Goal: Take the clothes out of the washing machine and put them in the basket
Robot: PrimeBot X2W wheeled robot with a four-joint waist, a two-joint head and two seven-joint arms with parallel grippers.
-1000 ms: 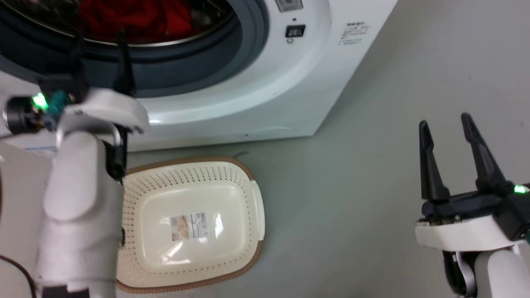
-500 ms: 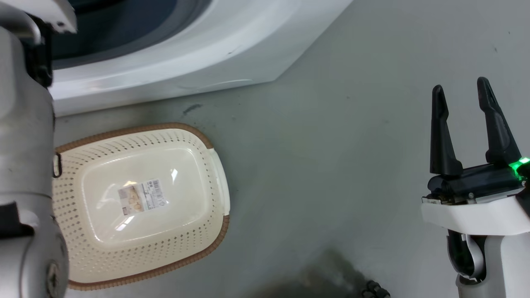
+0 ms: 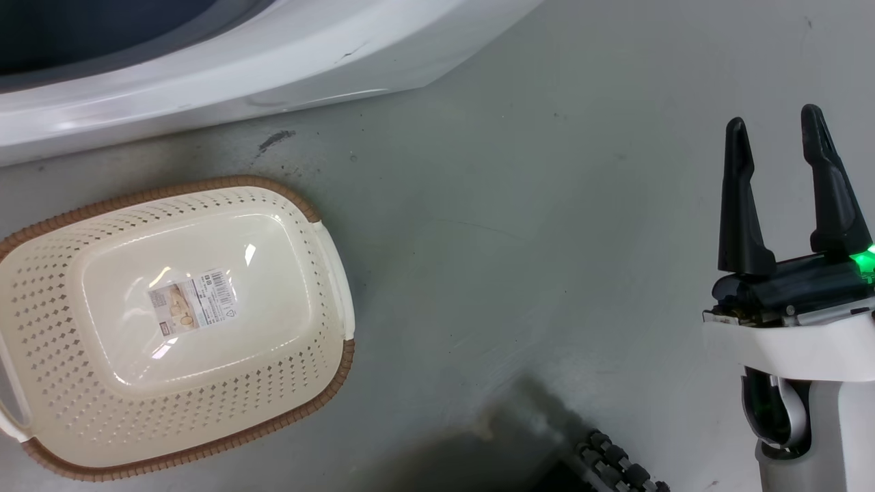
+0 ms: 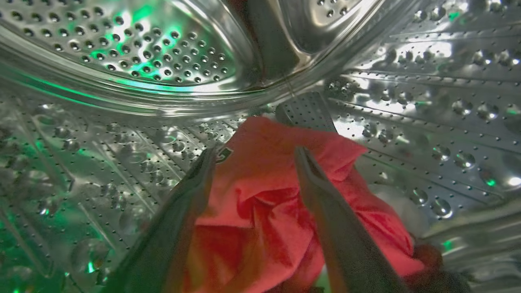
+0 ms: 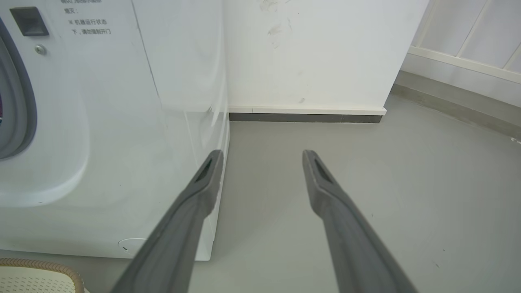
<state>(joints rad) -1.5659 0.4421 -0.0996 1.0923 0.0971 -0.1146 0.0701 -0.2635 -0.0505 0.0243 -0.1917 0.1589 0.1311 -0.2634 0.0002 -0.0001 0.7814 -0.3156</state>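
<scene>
Reaching arm: the left gripper (image 4: 256, 154) is inside the steel drum (image 4: 142, 53) of the washing machine (image 3: 273, 61), and its two long fingers stand wide apart.
Clothes: the clothes (image 4: 264, 203) lie as a crumpled heap of bright red fabric on the perforated drum wall. A bunched fold rises between the left fingers. I cannot tell whether the fingers press on it.
Drum: green light glints on the shiny metal, and a perforated lifter rib (image 4: 305, 110) stands just behind the red heap.
Right gripper: the right gripper (image 3: 774, 119) hangs over the grey floor (image 3: 513, 239), well apart from the basket. Its fingers are spread wide, and bare floor shows between them.
Washing machine: its white front curves along the top of the head view. The right wrist view shows its right front corner, with the grey seal (image 5: 28, 114) at the left edge and a white wall (image 5: 305, 53) behind.
Basket: the basket (image 3: 307, 273) sits mouth up on the floor, just in front of the machine. It is cream with a brown rim, and a barcode sticker (image 3: 193, 311) lies on its bare bottom.
</scene>
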